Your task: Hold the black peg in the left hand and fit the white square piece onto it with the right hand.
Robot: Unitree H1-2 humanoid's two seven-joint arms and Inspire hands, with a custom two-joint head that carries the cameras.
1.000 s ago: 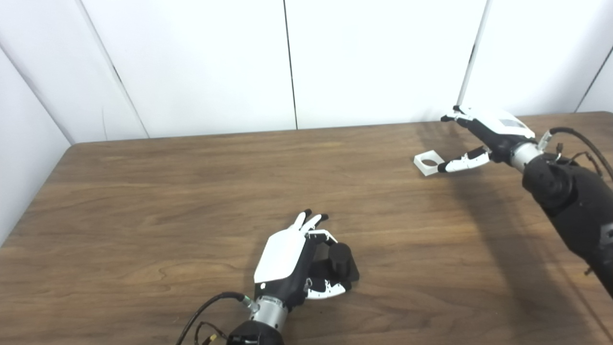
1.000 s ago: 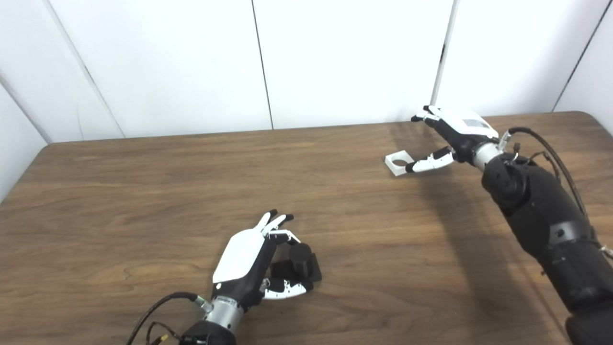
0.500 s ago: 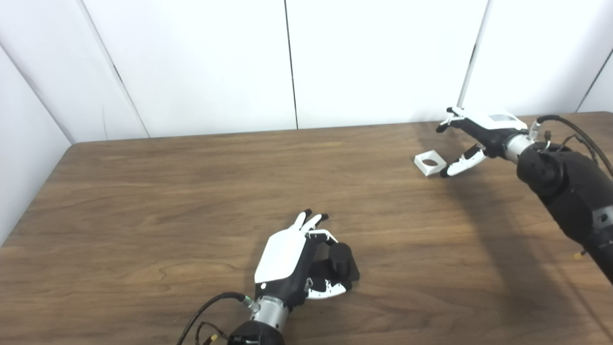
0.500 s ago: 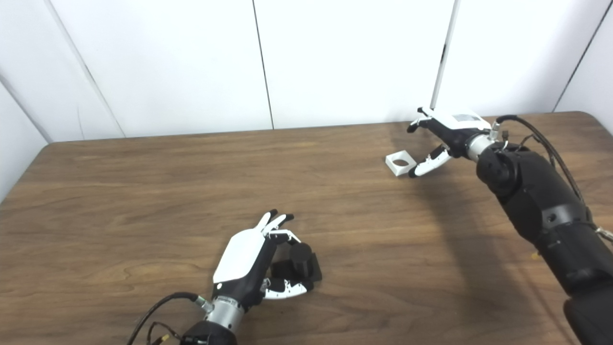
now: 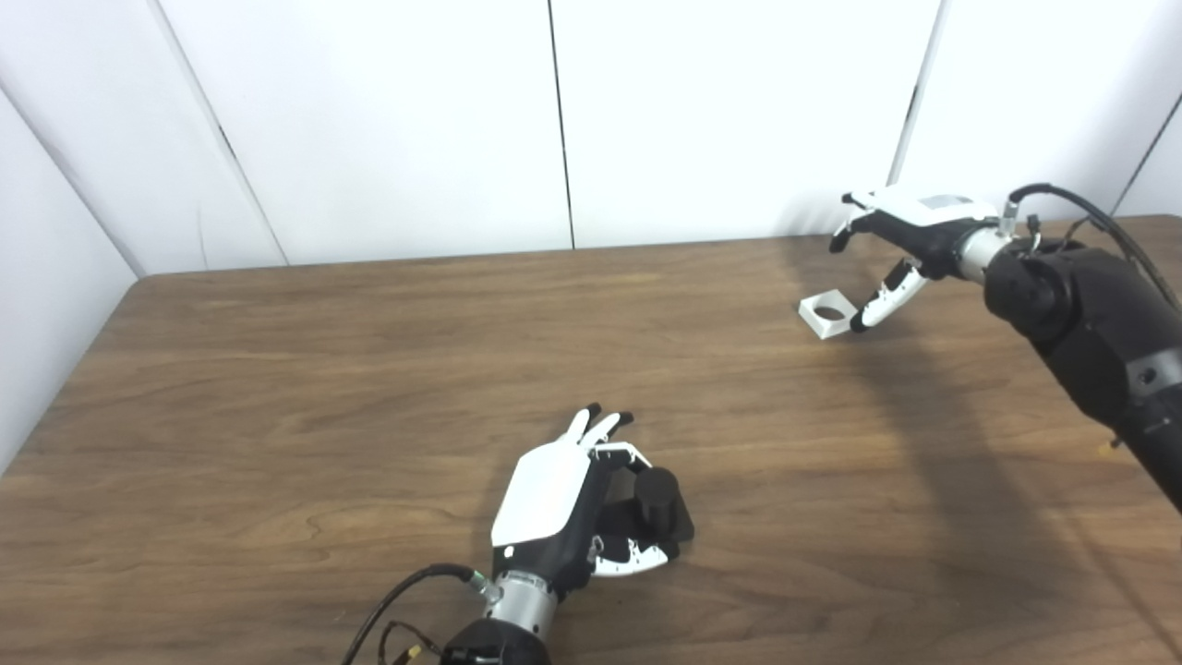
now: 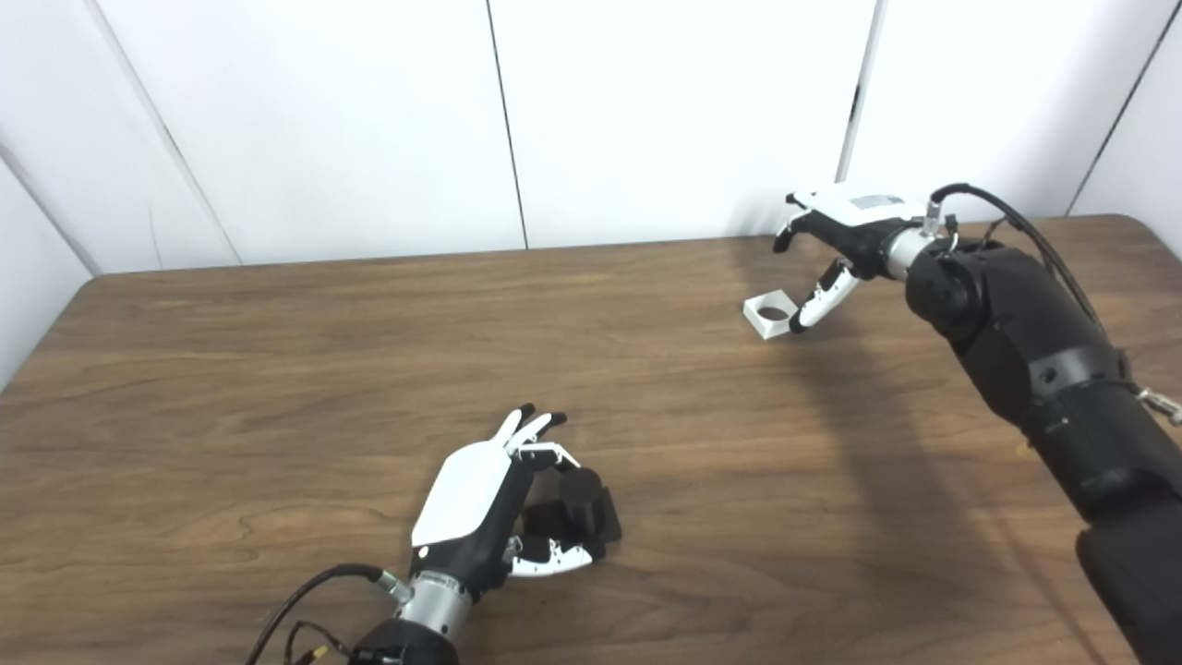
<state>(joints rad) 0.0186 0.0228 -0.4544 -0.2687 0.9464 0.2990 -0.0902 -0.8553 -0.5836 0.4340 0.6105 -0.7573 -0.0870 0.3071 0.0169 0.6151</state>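
near the front edge of the wooden table (image 5: pixel 277 388), the left hand (image 5: pixel 563 499) rests low on the surface, its white back turned up and its fingers (image 5: pixel 600 427) reaching away from the robot. the black peg (image 5: pixel 657 494) stands upright on its flat black base just right of the palm, with the thumb curving along the near side of that base and one finger bending over toward the top of the peg. the hand cups the peg loosely; from these views it seems to touch the base, but whether it truly grips it i cannot tell.

far off, at the back right of the table, the white square piece (image 5: pixel 828 314) lies flat on the wood, its round hole facing up. the right hand (image 5: pixel 910 242) hangs above and just to the right of it, palm down, fingers spread and holding nothing. the thumb (image 5: pixel 882 297) points down toward the table, its dark tip right at the piece's right edge, while the other fingers (image 6: pixel 796 227) arch forward in the air above the far side of the piece. the right arm (image 6: pixel 1034 369) stretches in from the lower right, throwing a long shadow on the wood. the peg and the white piece are well apart.
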